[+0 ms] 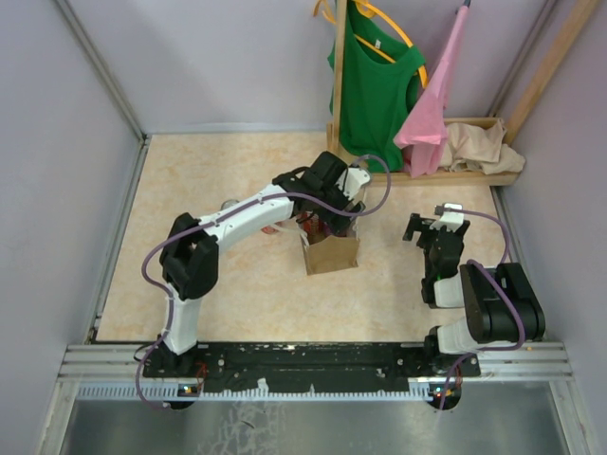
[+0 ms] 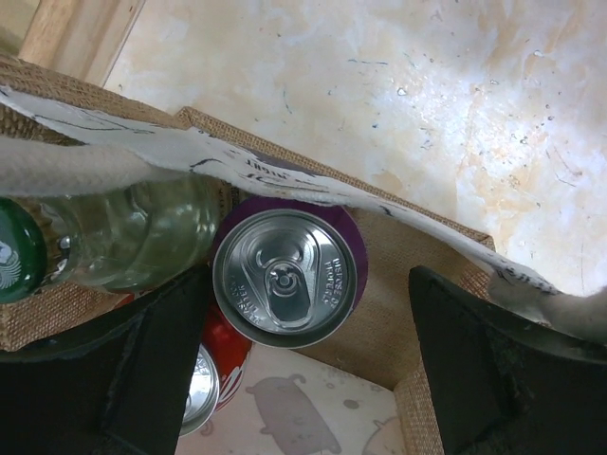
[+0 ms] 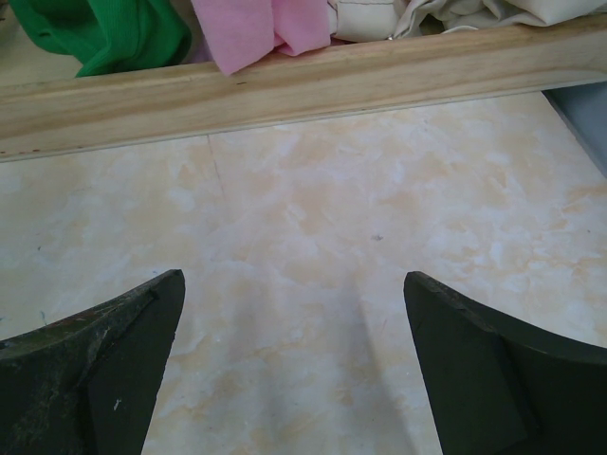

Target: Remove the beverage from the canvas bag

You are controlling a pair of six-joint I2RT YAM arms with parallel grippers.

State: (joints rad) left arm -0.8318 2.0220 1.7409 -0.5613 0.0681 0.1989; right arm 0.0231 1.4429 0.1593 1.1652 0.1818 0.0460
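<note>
Spread wide, the jaws of my left gripper [image 2: 305,280] stand on either side of a purple can [image 2: 285,280] and pinch nothing. The left finger [image 2: 161,370] sits close by the can's rim, though I cannot tell if it touches. The right finger [image 2: 484,370] is clearly apart from it.

That can stands upright inside the canvas bag [image 1: 332,254], with its long axis vertical. Its silver lid and pull tab face straight up at my left wrist camera. It is pushed toward the burlap wall on the far side of the bag, just under a cream rope handle [image 2: 57,166].

Beside it, on the left of the wrist view, a clear bottle [image 2: 142,237] of pale liquid stands upright. Its green cap [image 2: 14,251] points up. A red can [image 2: 226,351] shows below the purple one, partly hidden by my left finger.

From above, the bag stands upright near the middle of the table [image 3: 313,218], and the left arm reaches over its open top.

My right gripper [image 3: 292,280] has its jaws parted too. It holds nothing and sits over bare tabletop, well apart from the bag. Beyond it runs a wooden rail [image 3: 285,85], with a green shirt [image 1: 375,85] and a pink garment [image 1: 432,109] hanging above.
</note>
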